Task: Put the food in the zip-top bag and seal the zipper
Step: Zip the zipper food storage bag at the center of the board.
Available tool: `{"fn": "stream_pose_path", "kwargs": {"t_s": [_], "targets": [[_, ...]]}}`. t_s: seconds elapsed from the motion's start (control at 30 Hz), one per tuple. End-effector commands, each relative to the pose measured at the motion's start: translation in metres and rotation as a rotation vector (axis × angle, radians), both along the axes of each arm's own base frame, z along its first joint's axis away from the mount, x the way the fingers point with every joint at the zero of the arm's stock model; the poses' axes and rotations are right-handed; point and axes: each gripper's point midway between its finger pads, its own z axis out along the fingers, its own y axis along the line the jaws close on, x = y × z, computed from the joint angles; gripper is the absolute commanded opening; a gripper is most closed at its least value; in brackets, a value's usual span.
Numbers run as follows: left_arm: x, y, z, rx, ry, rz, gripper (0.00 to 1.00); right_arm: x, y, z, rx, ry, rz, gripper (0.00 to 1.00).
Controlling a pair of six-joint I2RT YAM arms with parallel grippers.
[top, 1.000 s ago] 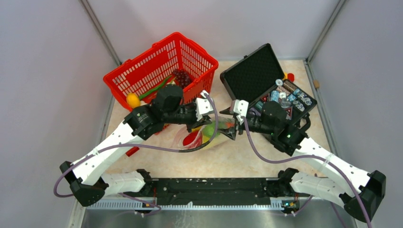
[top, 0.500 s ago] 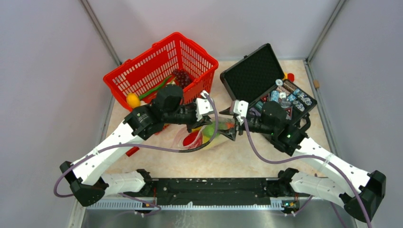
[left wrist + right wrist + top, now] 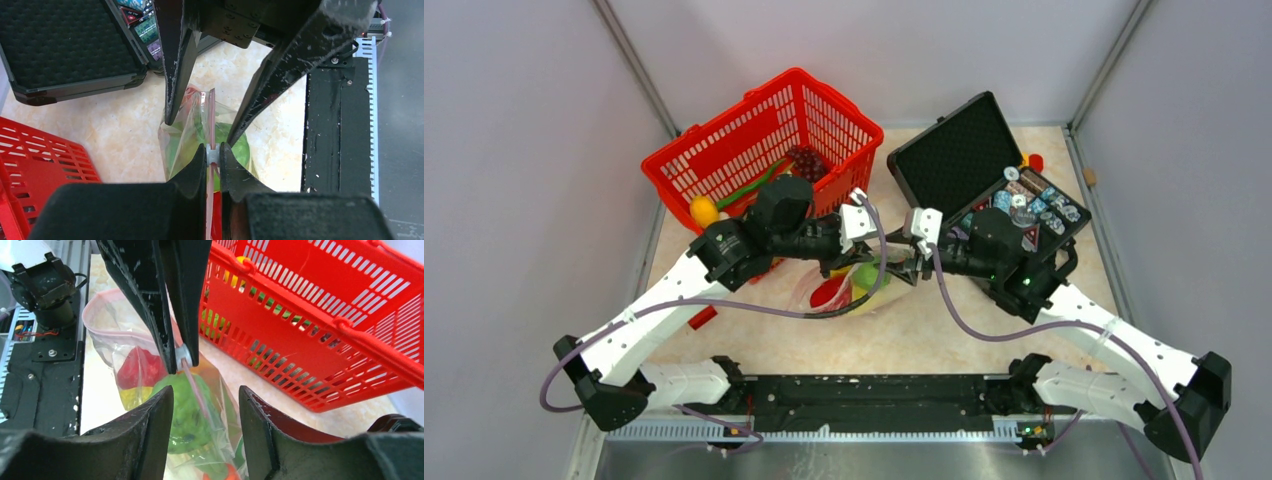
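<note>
The zip-top bag lies between the two grippers, holding a green round fruit, a red piece, a yellow piece and an orange carrot. My left gripper is shut on the small white slider on the pale pink zipper; it also shows in the right wrist view. My right gripper is open, its fingers either side of the bag's end, with the zipper running between them untouched. Dark grapes, green pods and a yellow piece lie in the basket.
The red mesh basket stands at the back left, close behind the bag. An open black hard case with poker chips stands at the back right. The black base rail runs along the near edge.
My right gripper has partly closed at the bag's end. My left gripper has stayed shut on the slider and shifted slightly right.
</note>
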Motion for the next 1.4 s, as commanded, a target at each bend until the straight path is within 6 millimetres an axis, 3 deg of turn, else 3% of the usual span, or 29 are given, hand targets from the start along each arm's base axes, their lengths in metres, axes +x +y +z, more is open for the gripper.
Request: {"fn": "stream_pose_path", "kwargs": {"t_s": [0.0,0.27,0.4,0.57,0.83,1.07,1.27,1.3,1.37], "targets": [[-0.002,-0.003,0.029,-0.071,-0.035,-0.011,0.0,0.004,0.005,0.05,0.101,-0.117,0.016,0.46],[-0.001,-0.002,0.029,-0.071,-0.042,-0.009,0.0,-0.004,0.007,0.052,0.118,-0.105,0.053,0.22],[0.0,-0.001,0.028,-0.068,-0.044,-0.002,0.0,-0.005,0.007,0.049,0.108,-0.102,0.062,0.0],[0.003,0.006,0.019,-0.041,-0.047,0.037,0.0,0.004,0.001,0.049,0.111,-0.107,-0.008,0.0],[0.012,0.037,-0.007,0.042,-0.08,0.174,0.0,0.007,-0.001,0.047,0.12,-0.076,-0.041,0.0],[0.008,0.046,-0.009,0.046,-0.084,0.195,0.0,0.007,-0.003,0.047,0.131,-0.069,-0.052,0.0],[0.002,0.033,0.005,-0.024,-0.079,0.138,0.0,-0.001,-0.003,0.049,0.139,-0.082,-0.017,0.0],[0.002,0.03,0.007,-0.031,-0.077,0.124,0.0,-0.002,-0.003,0.049,0.136,-0.077,-0.01,0.08],[0.001,0.026,0.013,-0.044,-0.078,0.11,0.0,-0.005,-0.001,0.048,0.126,-0.066,0.007,0.41]]}}
